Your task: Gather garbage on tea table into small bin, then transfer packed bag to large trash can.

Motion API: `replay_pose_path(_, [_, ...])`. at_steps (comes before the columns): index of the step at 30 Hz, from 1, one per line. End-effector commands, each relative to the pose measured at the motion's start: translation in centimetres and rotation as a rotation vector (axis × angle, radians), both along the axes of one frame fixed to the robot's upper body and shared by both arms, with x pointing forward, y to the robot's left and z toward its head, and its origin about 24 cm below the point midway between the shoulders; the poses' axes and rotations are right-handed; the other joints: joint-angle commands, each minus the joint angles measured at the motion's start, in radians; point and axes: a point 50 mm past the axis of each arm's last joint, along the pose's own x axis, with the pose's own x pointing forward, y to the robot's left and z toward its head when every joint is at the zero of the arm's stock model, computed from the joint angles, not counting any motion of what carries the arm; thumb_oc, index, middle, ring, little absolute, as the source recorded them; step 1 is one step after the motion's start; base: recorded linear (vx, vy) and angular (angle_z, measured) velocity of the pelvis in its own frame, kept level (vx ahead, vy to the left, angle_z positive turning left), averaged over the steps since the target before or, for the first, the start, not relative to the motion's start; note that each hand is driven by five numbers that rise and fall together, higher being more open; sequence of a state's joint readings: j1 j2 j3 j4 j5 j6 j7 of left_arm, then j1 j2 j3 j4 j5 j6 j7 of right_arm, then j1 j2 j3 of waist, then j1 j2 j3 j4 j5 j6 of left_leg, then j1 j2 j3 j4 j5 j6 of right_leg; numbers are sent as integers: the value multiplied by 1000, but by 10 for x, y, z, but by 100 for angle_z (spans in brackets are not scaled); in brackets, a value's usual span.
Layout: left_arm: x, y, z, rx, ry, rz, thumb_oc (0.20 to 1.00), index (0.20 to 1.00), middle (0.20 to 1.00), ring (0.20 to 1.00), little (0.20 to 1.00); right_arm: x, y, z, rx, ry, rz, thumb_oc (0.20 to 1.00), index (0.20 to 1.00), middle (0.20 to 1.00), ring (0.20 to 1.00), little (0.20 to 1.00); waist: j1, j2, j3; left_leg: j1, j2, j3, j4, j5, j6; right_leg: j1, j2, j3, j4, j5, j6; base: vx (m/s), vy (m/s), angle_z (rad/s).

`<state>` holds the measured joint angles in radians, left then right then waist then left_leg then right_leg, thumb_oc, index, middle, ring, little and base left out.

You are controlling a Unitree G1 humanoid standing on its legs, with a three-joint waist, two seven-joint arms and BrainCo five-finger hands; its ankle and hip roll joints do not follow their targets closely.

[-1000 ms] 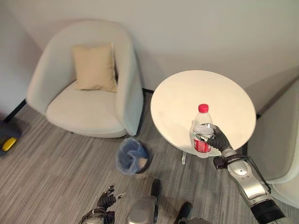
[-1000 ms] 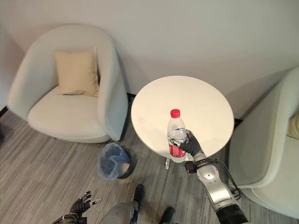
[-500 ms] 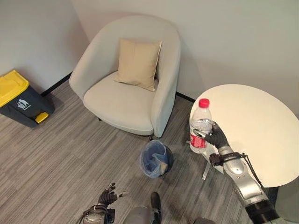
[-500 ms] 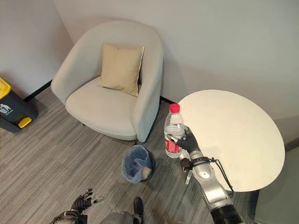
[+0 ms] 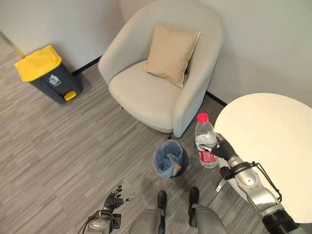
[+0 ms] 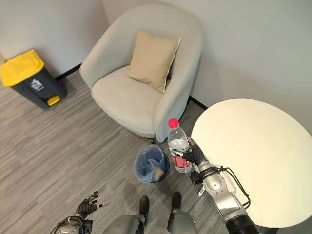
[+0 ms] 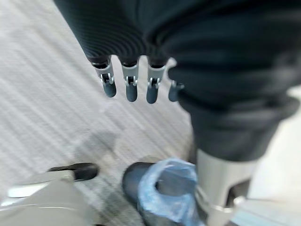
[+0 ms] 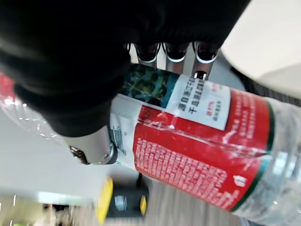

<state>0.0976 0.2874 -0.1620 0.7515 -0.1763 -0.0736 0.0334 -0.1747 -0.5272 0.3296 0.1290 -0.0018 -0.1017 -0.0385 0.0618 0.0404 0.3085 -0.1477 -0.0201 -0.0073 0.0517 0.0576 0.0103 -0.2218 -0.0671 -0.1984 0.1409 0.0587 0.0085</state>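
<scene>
The water bottle (image 5: 205, 141), clear with a red cap and red label, is held upright by the right hand (image 5: 223, 149), whose fingers are curled round its label. It hangs above the floor, between the round table (image 5: 273, 141) and the small bin (image 5: 170, 159) lined with a blue bag. The left hand (image 5: 113, 200) hangs low with its fingers spread, holding nothing. A yellow-lidded trash can (image 5: 48, 73) stands by the wall, well apart from the armchair (image 5: 161, 78).

Office lounge corner: armchair (image 5: 165, 83), round tea table (image 5: 273, 141), carpet (image 5: 63, 146).
</scene>
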Motion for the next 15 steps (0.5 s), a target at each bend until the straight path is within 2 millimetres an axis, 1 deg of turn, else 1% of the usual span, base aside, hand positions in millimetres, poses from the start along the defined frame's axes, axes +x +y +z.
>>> replay_pose_path(1, [26, 7, 18, 52, -106, -56, 1000, 1000, 1000, 1000, 1000, 12, 25, 39, -26, -188, 129, 200, 200, 200, 200, 200, 13, -22, 20, -99, -36, 8, 129, -90, -44, 34, -43, -24, 12, -141, 64, -299, -164, 28])
replay_pose_path(2, [35, 5, 24, 55, -140, -59, 1000, 1000, 1000, 1000, 1000, 20, 30, 48, -48, -228, 137, 200, 200, 200, 200, 200, 24, -11, 51, -152, -34, 1, 163, -86, -50, -17, -53, -49, 54, -153, 55, -185, -96, 42])
replay_pose_path(3, [36, 5, 24, 55, -141, -58, 1000, 1000, 1000, 1000, 1000, 20, 30, 48, -48, -229, 138, 200, 200, 200, 200, 200, 21, -11, 46, -159, -35, -1, 162, -81, -50, -23, -54, -52, 53, -150, 55, -163, -84, 67])
replay_pose_path(4, [40, 4, 26, 53, -157, -56, 1000, 1000, 1000, 1000, 1000, 24, 31, 53, -68, -259, 129, 200, 200, 200, 200, 200, 27, -3, 62, -185, -32, 2, 181, -83, -53, -50, -61, -65, 81, -159, 50, -91, -46, 90])
replay_pose_path(7, [48, 2, 32, 50, -197, -37, 1000, 1000, 1000, 1000, 1000, 35, 32, 64, -92, -321, 82, 200, 200, 200, 200, 200, 30, 13, 85, -264, -18, 40, 226, -80, -51, -136, -76, -91, 158, -181, 42, -91, -30, 69])
replay_pose_path(10, [55, 1, 36, 49, -223, -29, 1000, 1000, 1000, 1000, 1000, 44, 37, 72, -75, -363, 39, 200, 200, 200, 200, 200, 41, 24, 102, -346, -7, 55, 276, -81, -42, -231, -93, -91, 258, -209, 33, -21, 9, 28])
replay_pose_path(11, [57, -1, 38, 42, -231, -28, 1000, 1000, 1000, 1000, 1000, 47, 38, 76, -56, -380, 13, 200, 200, 200, 200, 200, 50, 29, 120, -389, -3, 52, 325, -114, -44, -272, -108, -84, 326, -261, 35, 0, 0, 0])
replay_pose_path(14, [64, -4, 42, 35, -257, -30, 1000, 1000, 1000, 1000, 1000, 52, 39, 83, -44, -411, -12, 200, 200, 200, 200, 200, 54, 38, 137, -466, -8, 50, 379, -123, -39, -349, -130, -87, 404, -290, 31, -17, 13, 13])
replay_pose_path(15, [71, -5, 48, 37, -287, -36, 1000, 1000, 1000, 1000, 1000, 58, 39, 92, -37, -444, -47, 200, 200, 200, 200, 200, 53, 49, 157, -532, -13, 45, 419, -128, -36, -421, -145, -80, 472, -306, 28, -50, 21, 29])
